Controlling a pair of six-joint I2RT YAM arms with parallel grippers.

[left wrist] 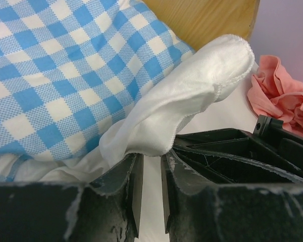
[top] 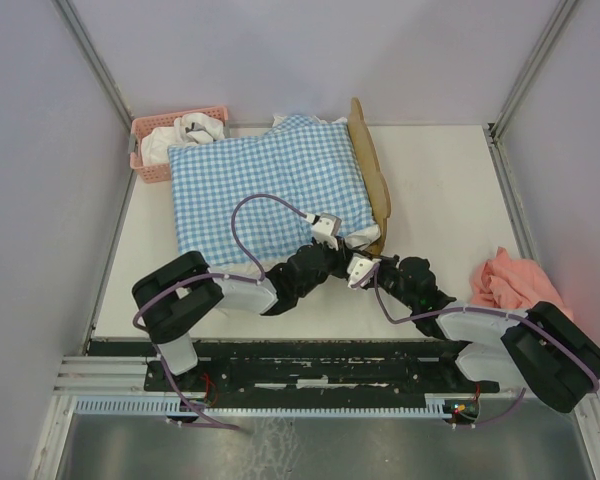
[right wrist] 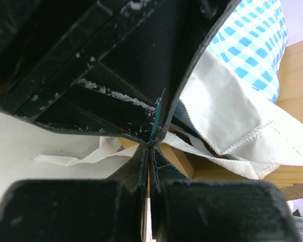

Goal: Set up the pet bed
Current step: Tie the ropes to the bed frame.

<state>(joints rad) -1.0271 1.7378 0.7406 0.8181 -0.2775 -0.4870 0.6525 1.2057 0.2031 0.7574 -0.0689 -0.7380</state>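
Observation:
The pet bed stands across the table with its wavy wooden headboard [top: 370,165] on the right. Blue-white gingham bedding [top: 265,190] covers its base. My left gripper [top: 342,240] is at the bedding's near right corner. In the left wrist view its jaws [left wrist: 151,156] stand a narrow gap apart, and the bedding's white ruffle [left wrist: 192,96] drapes down onto their tips, with wood [left wrist: 202,20] behind. My right gripper [top: 365,262] sits just beside it. Its jaws [right wrist: 150,147] are pressed together, right in front of the wooden frame [right wrist: 177,156] under the ruffle [right wrist: 227,116], with nothing seen between them.
A pink basket [top: 180,115] holding white cloth [top: 195,128] stands at the back left, touching the bedding's corner. A crumpled pink cloth [top: 505,280] lies at the table's right edge, beside the right arm. Grey walls enclose the table on three sides.

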